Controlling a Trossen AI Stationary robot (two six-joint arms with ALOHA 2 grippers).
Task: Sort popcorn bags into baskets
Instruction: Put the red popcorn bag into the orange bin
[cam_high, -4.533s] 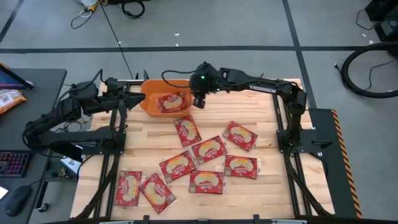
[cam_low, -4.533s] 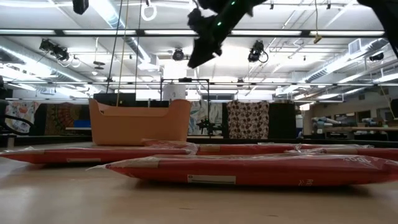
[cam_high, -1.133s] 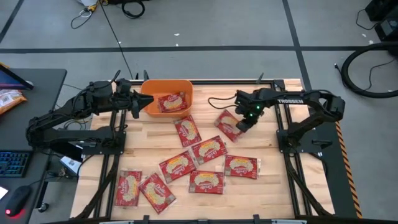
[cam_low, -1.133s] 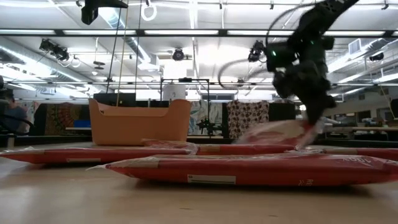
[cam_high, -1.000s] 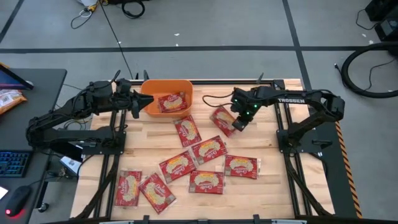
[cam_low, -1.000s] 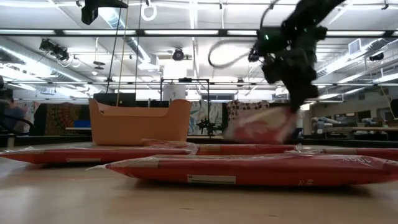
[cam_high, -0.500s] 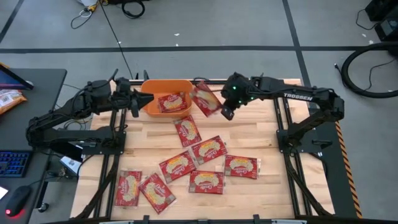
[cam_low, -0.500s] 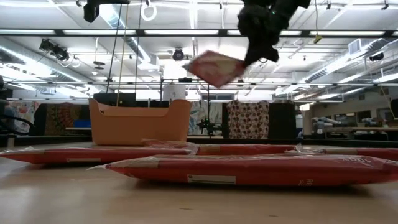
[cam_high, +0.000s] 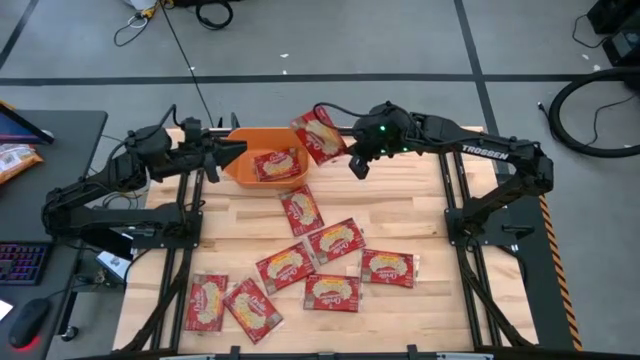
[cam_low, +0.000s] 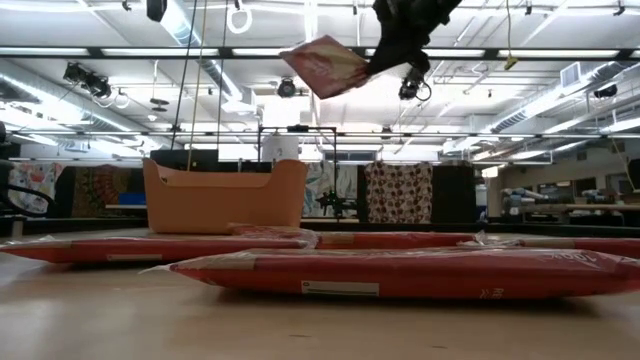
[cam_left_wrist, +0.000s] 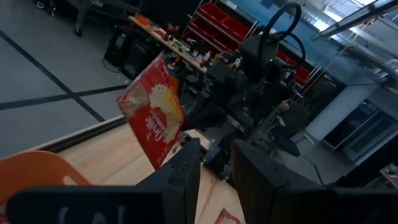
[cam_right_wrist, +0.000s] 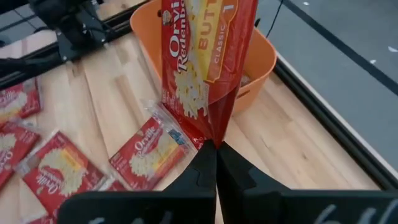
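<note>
**A:** What has changed in the last second or so?

**B:** The right gripper (cam_high: 347, 153) has lifted a popcorn bag (cam_high: 318, 135) off the right part of the table (cam_high: 420, 215) and carried it toward the far edge. It now hangs in the air, tilted, just beside the right rim of the orange basket (cam_high: 243, 172), which sits at the far edge left of centre.

**A:** Is the grip sound?

**B:** The fingers are closed on one corner of the bag, which dangles from that pinch in the right wrist view. The drop into the basket looks close.

**A:** And the rest of the task?

**B:** One bag (cam_high: 276, 162) already lies in the basket. Seven more lie on the table, from the middle down to the near left corner.

**A:** The left gripper (cam_high: 222, 154)?

**B:** It waits at the basket's left rim, fingers slightly apart, holding nothing.

**A:** Any writing?

**B:** The held bag reads "Orville Redenbacher's", partly cut off, with "BUTTER" and "CLASSIC". The right arm carries "TROSSEN".
</note>
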